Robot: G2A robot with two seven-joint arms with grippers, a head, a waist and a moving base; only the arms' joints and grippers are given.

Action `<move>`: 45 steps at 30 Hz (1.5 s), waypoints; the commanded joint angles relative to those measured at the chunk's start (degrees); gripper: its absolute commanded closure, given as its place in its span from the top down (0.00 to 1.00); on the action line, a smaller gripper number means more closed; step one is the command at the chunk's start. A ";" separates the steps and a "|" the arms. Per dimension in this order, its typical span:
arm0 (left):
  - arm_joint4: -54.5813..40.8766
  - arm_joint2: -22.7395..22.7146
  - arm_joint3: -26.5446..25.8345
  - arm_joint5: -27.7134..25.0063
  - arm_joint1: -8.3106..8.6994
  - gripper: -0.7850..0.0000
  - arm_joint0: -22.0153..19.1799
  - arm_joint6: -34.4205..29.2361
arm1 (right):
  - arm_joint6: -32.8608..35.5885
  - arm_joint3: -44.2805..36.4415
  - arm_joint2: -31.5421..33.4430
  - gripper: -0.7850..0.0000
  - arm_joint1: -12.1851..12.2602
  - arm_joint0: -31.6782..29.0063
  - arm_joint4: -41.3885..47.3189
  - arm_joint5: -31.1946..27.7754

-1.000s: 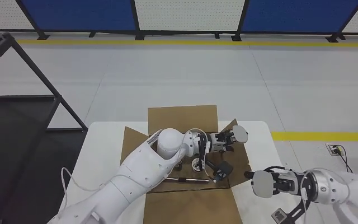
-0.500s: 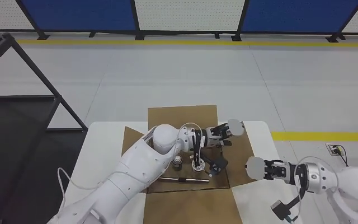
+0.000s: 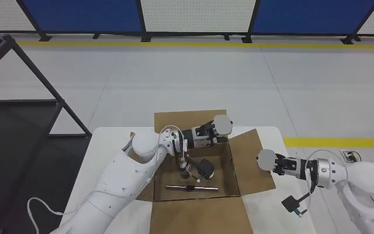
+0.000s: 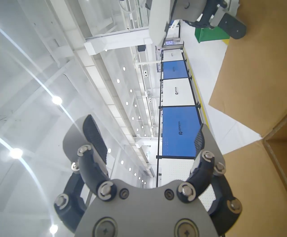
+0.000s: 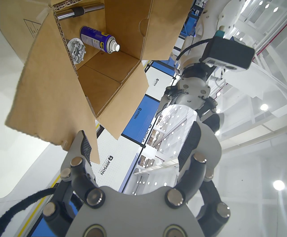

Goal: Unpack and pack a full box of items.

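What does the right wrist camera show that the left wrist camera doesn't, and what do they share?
Right wrist alone: the inside of the brown cardboard box, holding a blue spray can, a steel rod with black grip and a round grey part, past the open right claw. Left wrist alone: black pads of the open left claw. Shared: the box and blue partition panels.

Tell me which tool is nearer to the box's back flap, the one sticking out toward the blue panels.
Left. The left tool hangs over one end of the back flap. The right tool sits farther off, out beside the side flap.
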 commanded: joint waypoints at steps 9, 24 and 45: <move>0.81 -19.15 -16.47 -3.28 6.62 1.00 15.69 1.00 | 0.56 7.11 -4.22 1.00 -0.80 3.66 3.62 2.04; -7.59 -37.23 -29.47 0.44 10.45 1.00 34.12 3.74 | -0.48 16.27 -6.22 1.00 -1.94 3.20 16.39 10.03; -12.67 -38.81 -30.36 2.21 10.63 1.00 36.17 5.15 | -2.30 27.57 -12.66 1.00 -4.40 3.91 23.98 15.22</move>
